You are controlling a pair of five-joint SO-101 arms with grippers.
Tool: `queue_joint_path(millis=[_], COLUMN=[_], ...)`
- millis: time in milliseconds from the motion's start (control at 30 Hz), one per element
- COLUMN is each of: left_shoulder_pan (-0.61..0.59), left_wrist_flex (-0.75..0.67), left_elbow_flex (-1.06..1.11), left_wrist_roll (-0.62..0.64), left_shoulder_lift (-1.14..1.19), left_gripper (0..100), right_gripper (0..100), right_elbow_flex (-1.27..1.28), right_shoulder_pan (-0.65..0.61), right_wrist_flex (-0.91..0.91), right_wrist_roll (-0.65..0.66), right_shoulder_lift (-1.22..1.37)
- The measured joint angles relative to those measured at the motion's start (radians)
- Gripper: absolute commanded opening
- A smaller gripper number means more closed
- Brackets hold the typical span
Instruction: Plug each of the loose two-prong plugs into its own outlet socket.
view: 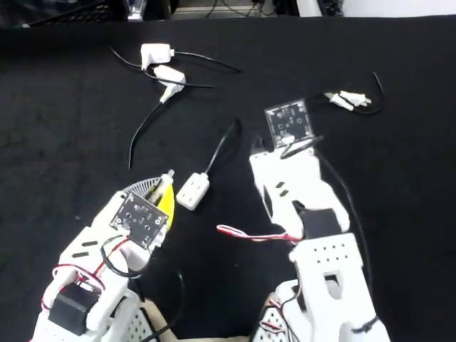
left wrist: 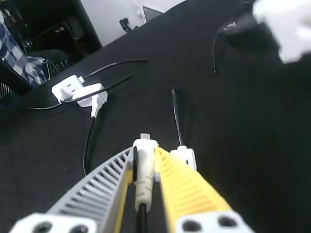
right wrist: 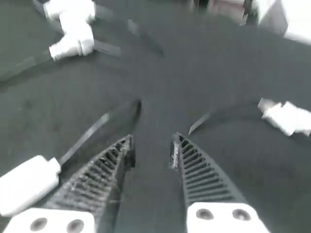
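Clamped in my left gripper's (left wrist: 145,151) grey and yellow jaws, slim white two-prong plug (left wrist: 145,179), tip poking out – just beside the white oblong outlet socket (view: 193,190) on black cloth (view: 71,142), my right gripper's (right wrist: 150,145) jaws apart, empty, second white plug (right wrist: 286,116) lying beyond.

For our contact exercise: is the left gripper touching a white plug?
Touching. Left wrist view shows the left gripper closed on the plug, fingers against both sides.

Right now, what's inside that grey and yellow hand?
A white two-prong plug, clamped in the grey and yellow hand, tip poking out. The fingers cover its sides; its prongs can't be made out.
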Motion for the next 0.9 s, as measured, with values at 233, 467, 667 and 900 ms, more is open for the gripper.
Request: queue_joint_path(millis=[233,467,667,900], left_shoulder_pan=[0.006,0.015,0.011,-0.282], left_wrist_flex=[0.018,0.018,0.018,0.018], left_elbow_flex=[0.0,-0.118,-0.273,-0.396], left_wrist_roll=[-0.023,-0.028,-0.002,0.063], left_shoulder_lift=[0.072,0.442,0.801,0.901], left_gripper=[3,3,3,3], right_gripper=[14.1,14.1,14.1,14.1], right_elbow_flex=[0.086,0.032,-0.009,-0.012], right_shoulder_pan=[0.064,0.14,0.144,0.002], right_wrist_flex=[-0.219,-0.315,-0.301,-0.293], right_wrist_roll=[-0.12,-0.17,-0.17,-0.104], right_shoulder_lift=[0.207,0.457,0.506,0.512])
